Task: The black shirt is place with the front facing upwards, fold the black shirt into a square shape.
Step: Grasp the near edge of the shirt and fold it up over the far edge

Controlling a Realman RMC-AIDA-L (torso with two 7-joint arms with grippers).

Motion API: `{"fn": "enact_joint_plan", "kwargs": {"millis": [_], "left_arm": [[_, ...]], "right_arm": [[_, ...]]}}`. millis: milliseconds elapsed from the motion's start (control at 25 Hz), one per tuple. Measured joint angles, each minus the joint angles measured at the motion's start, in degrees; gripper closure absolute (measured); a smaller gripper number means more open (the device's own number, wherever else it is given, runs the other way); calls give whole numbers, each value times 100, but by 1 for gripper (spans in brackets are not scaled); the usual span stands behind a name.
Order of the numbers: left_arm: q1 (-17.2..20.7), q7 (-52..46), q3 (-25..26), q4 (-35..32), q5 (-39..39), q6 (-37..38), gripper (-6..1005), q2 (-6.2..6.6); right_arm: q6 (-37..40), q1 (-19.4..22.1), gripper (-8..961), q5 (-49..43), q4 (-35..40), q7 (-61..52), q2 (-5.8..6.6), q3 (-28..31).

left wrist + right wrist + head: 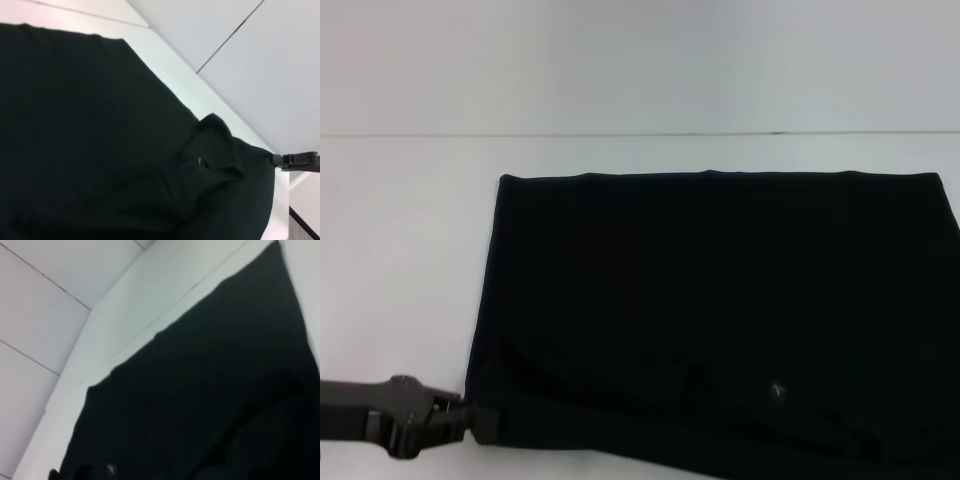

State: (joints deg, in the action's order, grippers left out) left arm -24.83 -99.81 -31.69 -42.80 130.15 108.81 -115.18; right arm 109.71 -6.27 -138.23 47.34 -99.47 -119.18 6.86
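Observation:
The black shirt (720, 300) lies spread as a wide rectangle on the white table (400, 250), with no lettering showing. My left gripper (480, 421) is at the shirt's near left corner, shut on the cloth edge. The right gripper is outside the head view. The left wrist view shows it far off, my right gripper (276, 160) pinching the shirt's (100, 140) other near corner, which tapers to a point at its tips. A raised wrinkle (212, 142) with a small pale spot sits along the near edge. The right wrist view shows the shirt (210, 405), the white table and the pale wall.
The white table's far edge (620, 134) meets a pale wall behind. Bare tabletop lies left of the shirt and beyond its far edge. The shirt's right side runs to the head view's right border.

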Motion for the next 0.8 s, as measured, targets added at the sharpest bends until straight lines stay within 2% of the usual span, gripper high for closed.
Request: {"fn": "enact_joint_plan", "kwargs": {"millis": [120, 360, 480, 600, 800], "left_arm": [[-155, -28, 105, 0, -10, 11, 919, -12], [-585, -174, 368, 9, -13, -307, 910, -26], [-865, -331, 413, 81, -19, -782, 906, -35], [-1203, -514, 467, 297, -52, -1578, 902, -38], [-1709, -691, 471, 872, -109, -3046, 895, -17]], "right_arm": [[61, -280, 903, 23, -30, -84, 126, 75], [-39, -1133, 903, 8, -48, -418, 394, 25], [-405, -1559, 904, -16, -55, -615, 500, -160], [-992, -1955, 904, -14, -184, -805, 608, -482], [-2326, -2616, 904, -17, -1113, -873, 967, -1235]]}}
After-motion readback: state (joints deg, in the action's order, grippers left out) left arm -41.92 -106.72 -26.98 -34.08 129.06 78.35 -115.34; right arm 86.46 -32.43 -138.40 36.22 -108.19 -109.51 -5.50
